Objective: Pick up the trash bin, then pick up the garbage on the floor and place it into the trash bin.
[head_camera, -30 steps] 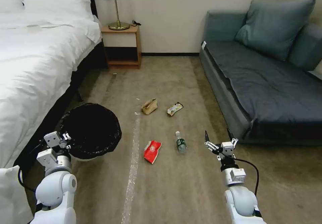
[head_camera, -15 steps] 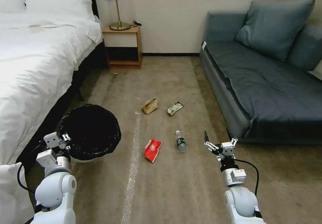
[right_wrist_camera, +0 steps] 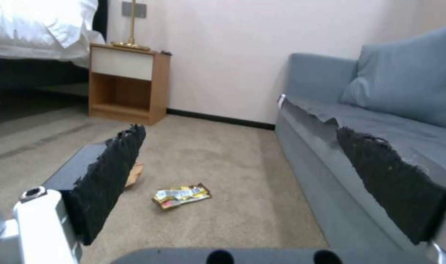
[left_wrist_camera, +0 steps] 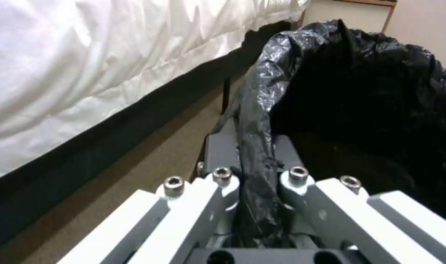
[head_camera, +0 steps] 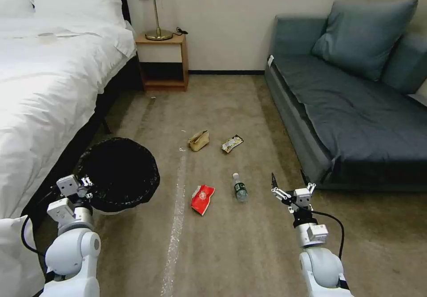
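**Left tool clamped on the bin rim, right tool spread wide over the carpet**

The left tool (left_wrist_camera: pixel 254 161), at the lower left of the head view, is pinched narrow on the crinkled black bag liner (left_wrist_camera: pixel 262 121) folded over the rim of the trash bin (head_camera: pixel 116 174). The bin is round, white below its glossy black liner, and sits beside the bed (head_camera: pixel 40 87) with its smooth white bedding.

The right tool (head_camera: pixel 291 183), at the lower right of centre, holds nothing; its two fingers (right_wrist_camera: pixel 110 176) stand wide apart, their inner faces lined with rough black foam with ragged edges.

On the short-pile tan carpet (head_camera: pixel 222 252) between the tools lie a crumpled red snack packet (head_camera: pixel 202 198) and, just beside it, a small clear bottle (head_camera: pixel 239 189). Higher in the frame rest a tan paper bag (head_camera: pixel 199 140) and a flat yellow-and-black wrapper (head_camera: pixel 232 144), near each other but apart.
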Robot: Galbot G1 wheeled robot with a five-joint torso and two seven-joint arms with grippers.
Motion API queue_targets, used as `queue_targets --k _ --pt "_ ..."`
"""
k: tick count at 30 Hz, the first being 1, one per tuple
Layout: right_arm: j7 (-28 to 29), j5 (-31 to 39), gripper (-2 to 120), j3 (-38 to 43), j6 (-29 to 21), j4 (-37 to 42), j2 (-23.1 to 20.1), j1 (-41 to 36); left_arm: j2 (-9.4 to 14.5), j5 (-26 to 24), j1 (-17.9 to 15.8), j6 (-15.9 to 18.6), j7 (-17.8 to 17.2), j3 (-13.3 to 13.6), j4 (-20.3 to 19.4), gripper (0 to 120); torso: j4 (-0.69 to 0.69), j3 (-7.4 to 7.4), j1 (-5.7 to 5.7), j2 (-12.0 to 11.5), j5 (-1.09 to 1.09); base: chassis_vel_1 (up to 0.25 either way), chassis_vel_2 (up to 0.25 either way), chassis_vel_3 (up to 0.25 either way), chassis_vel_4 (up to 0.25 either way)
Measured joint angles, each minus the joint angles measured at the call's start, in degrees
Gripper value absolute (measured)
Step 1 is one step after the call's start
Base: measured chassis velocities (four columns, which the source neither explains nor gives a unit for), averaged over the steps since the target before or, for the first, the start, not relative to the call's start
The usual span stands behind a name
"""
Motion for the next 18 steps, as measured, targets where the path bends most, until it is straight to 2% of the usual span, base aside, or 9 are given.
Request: queue_targets --k 6,9,18 --pt "-0.16 0.0 100 0.08 0.19 -0.28 0.1 0.04 0.0 -0.12 0.0 -0.43 0.27 0.0 -0.04 4 0.0 0.0 0.0 0.0 0.0 -0.015 0.024 0.023 -0.018" --pt "-0.18 0.0 100 0.09 0.23 -0.3 0.13 0.04 0.0 -0.27 -0.04 -0.68 0.55 0.0 -0.04 4 0.0 0.0 0.0 0.0 0.0 -0.12 0.084 0.109 -0.114" --pt "-0.29 -0.09 100 0.19 0.39 -0.66 0.14 0.18 -0.02 -0.35 -0.2 -0.96 0.7 0.06 0.09 4 0.0 0.02 0.0 0.0 0.01 -0.171 0.179 0.184 -0.179"
